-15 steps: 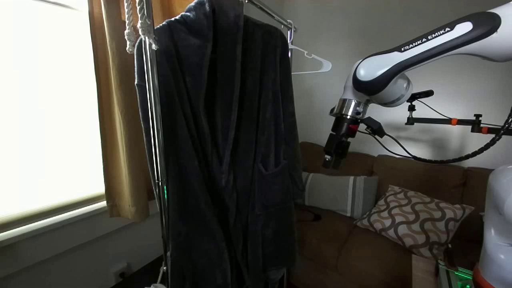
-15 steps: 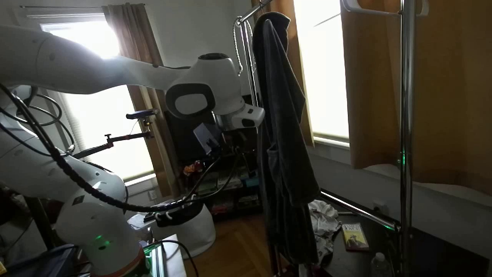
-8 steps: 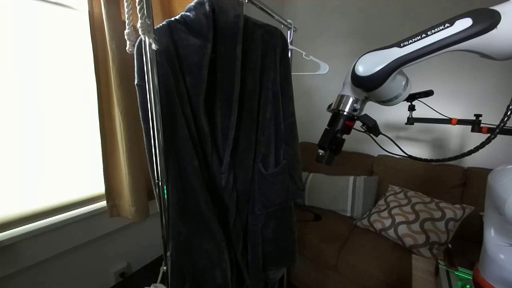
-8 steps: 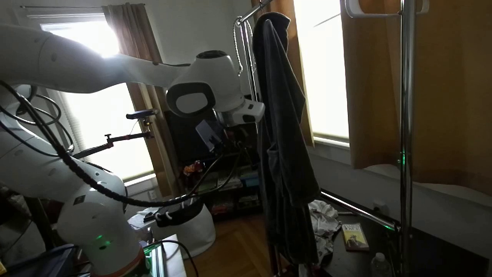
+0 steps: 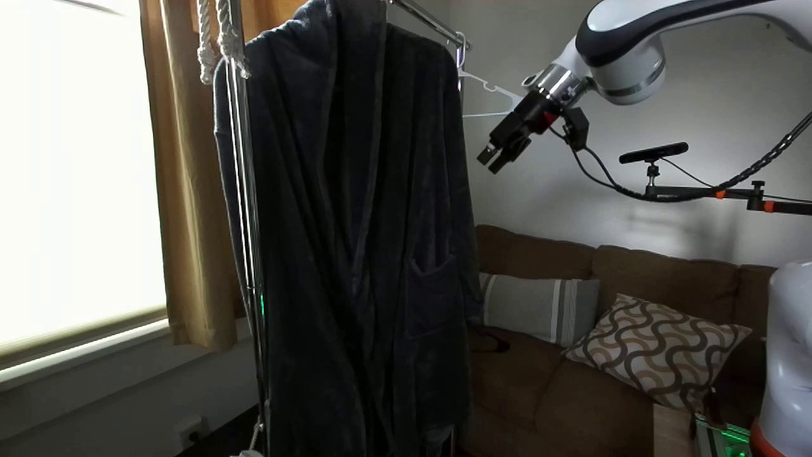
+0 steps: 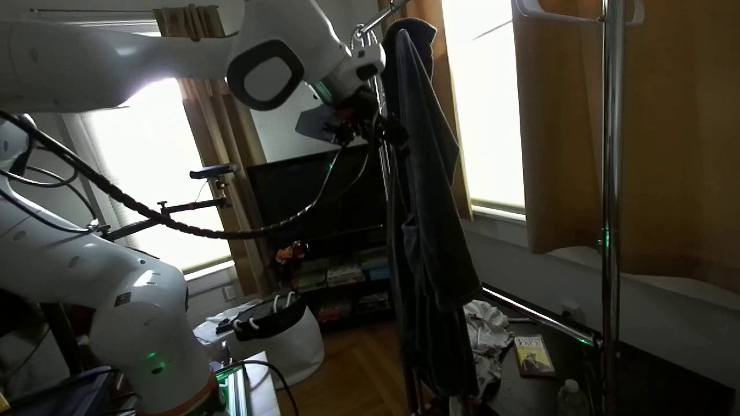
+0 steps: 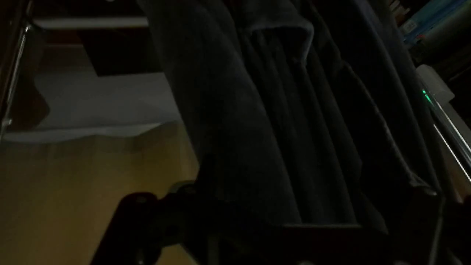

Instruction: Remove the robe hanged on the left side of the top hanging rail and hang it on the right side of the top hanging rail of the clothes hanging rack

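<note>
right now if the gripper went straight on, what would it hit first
Probably the dark robe, spread across the wrist view beyond the open gripper; how deep the gap is stays unclear.

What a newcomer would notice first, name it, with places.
Probably the dark robe, hanging from the top rail just left of centre in an exterior view. Next, the white arm at that view's upper right, its jaws parted near the robe. Then the glaring window at the left edge.
</note>
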Tool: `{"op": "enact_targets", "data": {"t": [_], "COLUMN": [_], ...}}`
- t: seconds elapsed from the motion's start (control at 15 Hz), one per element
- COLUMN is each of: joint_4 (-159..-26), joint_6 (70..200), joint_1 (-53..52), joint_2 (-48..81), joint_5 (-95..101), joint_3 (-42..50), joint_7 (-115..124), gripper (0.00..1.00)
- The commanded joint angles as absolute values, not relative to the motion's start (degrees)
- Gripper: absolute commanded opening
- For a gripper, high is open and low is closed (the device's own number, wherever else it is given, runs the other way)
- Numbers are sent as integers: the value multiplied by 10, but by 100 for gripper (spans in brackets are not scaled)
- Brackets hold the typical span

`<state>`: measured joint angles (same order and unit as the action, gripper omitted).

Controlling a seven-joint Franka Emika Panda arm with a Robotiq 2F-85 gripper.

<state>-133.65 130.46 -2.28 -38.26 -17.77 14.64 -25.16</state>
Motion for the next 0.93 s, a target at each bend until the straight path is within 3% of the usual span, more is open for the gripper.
{"op": "enact_targets", "data": {"t": [0.0,0.33,0.53,0.87], "joint_4": [-1255,-1137,-1145,-1100], "joint_6": [1293,1389,1379,1354], "joint_1": [-41,-90,-91,-180], "joint_2": [-392,-337,-350,-329], "joint_5": [-142,-134,-134,-187], "joint_3": [147,135,136,185], "joint_7": [-294,-340,-326,-489], "gripper": [100,100,100,100]}}
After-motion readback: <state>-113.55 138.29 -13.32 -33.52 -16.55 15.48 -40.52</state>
